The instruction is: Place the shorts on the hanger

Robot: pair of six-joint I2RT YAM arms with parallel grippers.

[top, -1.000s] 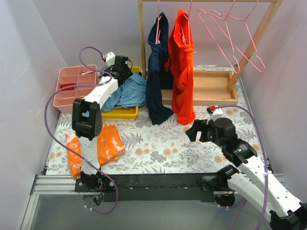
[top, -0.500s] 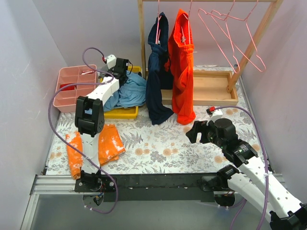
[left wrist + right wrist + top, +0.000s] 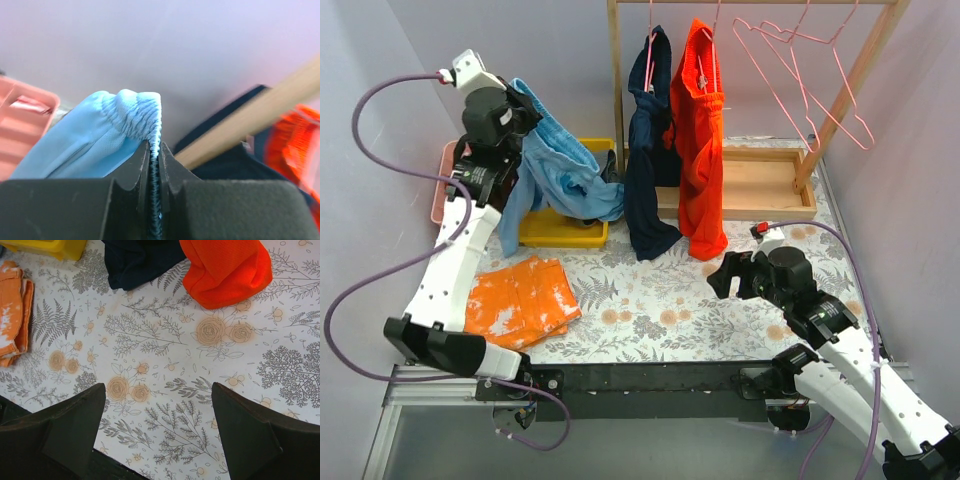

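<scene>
The light blue shorts (image 3: 560, 168) hang in the air above the yellow bin, and my left gripper (image 3: 518, 102) is shut on their elastic waistband. In the left wrist view the gathered waistband (image 3: 131, 111) is pinched between the jaws of the left gripper (image 3: 155, 148). Thin pink hangers (image 3: 786, 36) hang empty on the wooden rail at the upper right. My right gripper (image 3: 722, 276) is open and hovers over the floral tabletop, with nothing between its fingers (image 3: 75, 417).
Navy shorts (image 3: 648, 150) and orange-red shorts (image 3: 702, 150) hang on the wooden rack (image 3: 616, 80). Under the lifted shorts stands a yellow bin (image 3: 565, 234). A pink tray (image 3: 442, 200) is at the far left. Orange cloth (image 3: 520, 300) lies near the front left.
My left gripper closed on the blue shorts in the yellow bin and rose up and to the left, pulling them out. The right arm has not moved.
</scene>
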